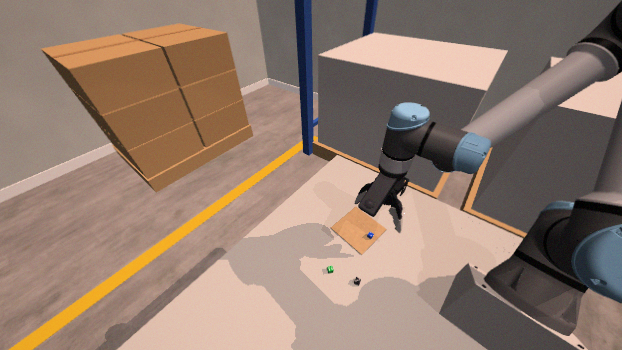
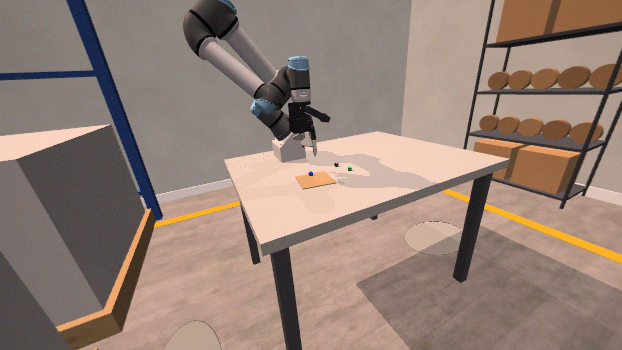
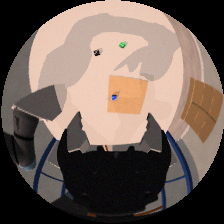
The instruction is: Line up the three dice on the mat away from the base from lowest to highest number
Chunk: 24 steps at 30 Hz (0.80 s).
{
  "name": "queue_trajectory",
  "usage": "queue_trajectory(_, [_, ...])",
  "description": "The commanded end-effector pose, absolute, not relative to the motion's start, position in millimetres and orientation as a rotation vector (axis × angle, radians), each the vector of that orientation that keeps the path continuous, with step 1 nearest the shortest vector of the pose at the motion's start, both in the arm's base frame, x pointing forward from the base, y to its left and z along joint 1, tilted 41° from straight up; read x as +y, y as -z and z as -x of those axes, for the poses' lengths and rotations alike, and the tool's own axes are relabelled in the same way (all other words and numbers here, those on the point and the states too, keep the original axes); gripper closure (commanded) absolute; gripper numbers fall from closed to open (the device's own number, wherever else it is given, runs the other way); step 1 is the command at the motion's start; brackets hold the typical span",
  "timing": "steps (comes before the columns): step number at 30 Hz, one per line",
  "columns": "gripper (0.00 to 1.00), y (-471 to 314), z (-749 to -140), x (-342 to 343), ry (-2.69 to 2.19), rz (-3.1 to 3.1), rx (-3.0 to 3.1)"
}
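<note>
With claw (image 1: 384, 209) spread, blue die (image 1: 370, 235) below.

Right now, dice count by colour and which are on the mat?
Blue die: 1, on the mat
Green die: 1, on the table, off the mat
Black die: 1, on the table, off the mat
Total: 3 dice, 1 on the mat
The gripper is open, above the mat, holding nothing.
</note>
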State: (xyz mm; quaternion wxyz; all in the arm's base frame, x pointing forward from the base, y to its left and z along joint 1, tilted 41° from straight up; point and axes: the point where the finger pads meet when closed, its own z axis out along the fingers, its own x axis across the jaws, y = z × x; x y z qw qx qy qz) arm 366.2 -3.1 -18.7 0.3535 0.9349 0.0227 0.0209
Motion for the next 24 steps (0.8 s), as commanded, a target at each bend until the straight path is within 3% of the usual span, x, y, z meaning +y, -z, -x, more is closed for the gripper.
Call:
queue_trajectory(1, [0.00, 18.5, -366.5, -2.9, -0.055, -2.418, 0.059])
queue_trajectory(24, [0.00, 45.6, -357.3, 23.6, 0.123, -2.369, 0.535])
